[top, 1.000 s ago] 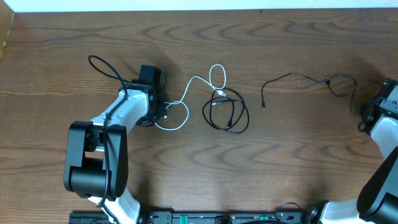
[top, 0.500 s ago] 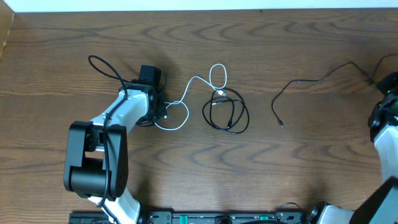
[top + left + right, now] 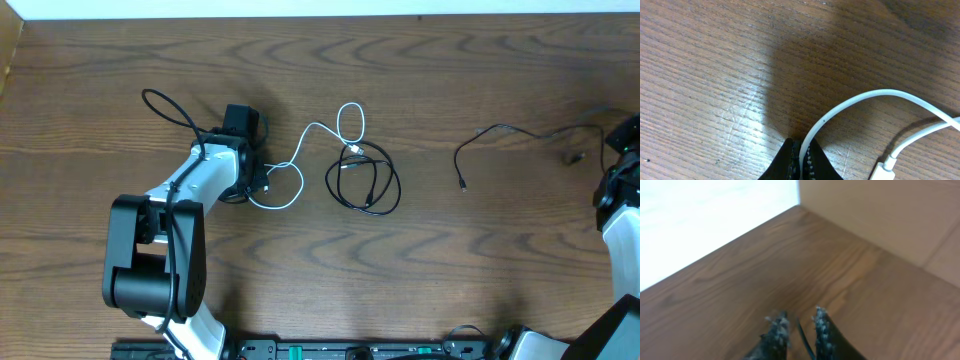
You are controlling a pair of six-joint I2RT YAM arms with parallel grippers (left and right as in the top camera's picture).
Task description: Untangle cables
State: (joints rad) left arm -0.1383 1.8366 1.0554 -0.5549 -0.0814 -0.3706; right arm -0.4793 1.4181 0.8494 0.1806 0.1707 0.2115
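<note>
Held near the end of a white cable (image 3: 320, 128), my left gripper (image 3: 262, 180) is shut on it; the left wrist view shows the cord (image 3: 875, 95) running in between the closed fingertips of the left gripper (image 3: 801, 150). That white cable loops toward a coiled black cable (image 3: 365, 185) at the table's middle and meets it at the coil's top. A second black cable (image 3: 500, 130) lies apart at the right, trailing to my right gripper (image 3: 627, 135). In the right wrist view the right gripper (image 3: 800, 320) has its jaws slightly apart, with that thin black cable (image 3: 804, 337) loose in the gap.
The left arm's own thicker black wire (image 3: 165, 105) curls behind it at the upper left. A white plug (image 3: 885, 170) lies beside the left fingers. The table's far edge meets a white wall (image 3: 300, 8). A tan panel (image 3: 900, 210) stands close to the right gripper.
My right gripper drew the separate black cable to the right, its free end sliding away from the coil. Its jaws have now parted. The left arm and the white cable have not moved.
</note>
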